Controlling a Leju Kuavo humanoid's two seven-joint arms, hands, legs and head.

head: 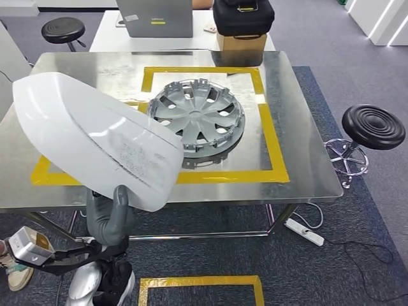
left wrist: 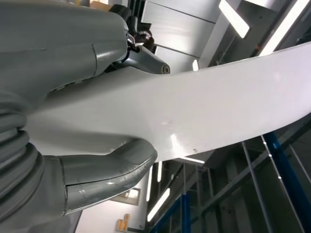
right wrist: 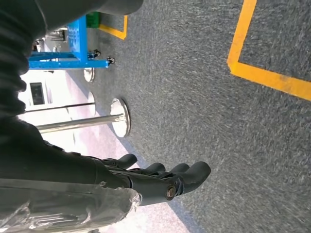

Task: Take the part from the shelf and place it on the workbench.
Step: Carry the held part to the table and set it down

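The part is a large white curved panel [head: 91, 137]. My left hand [head: 108, 217] grips its near edge from below, holding it tilted over the front left of the steel workbench [head: 308, 159]. In the left wrist view the thumb [left wrist: 110, 170] presses under the panel [left wrist: 205, 107] and the fingers [left wrist: 55, 43] lie on its other side. A silver hubcap [head: 197, 115] lies inside the yellow tape square on the bench, just right of the panel. My right hand [right wrist: 157, 179] hangs over the grey carpet, its fingers stretched out with nothing in them.
A black stool [head: 373, 126] stands right of the bench and another [head: 63, 29] at the back left. Behind the bench are a laptop [head: 155, 17] and a black case [head: 243, 16] on a box. A power strip [head: 303, 231] lies under the bench, and yellow floor tape [head: 202, 284] marks the carpet.
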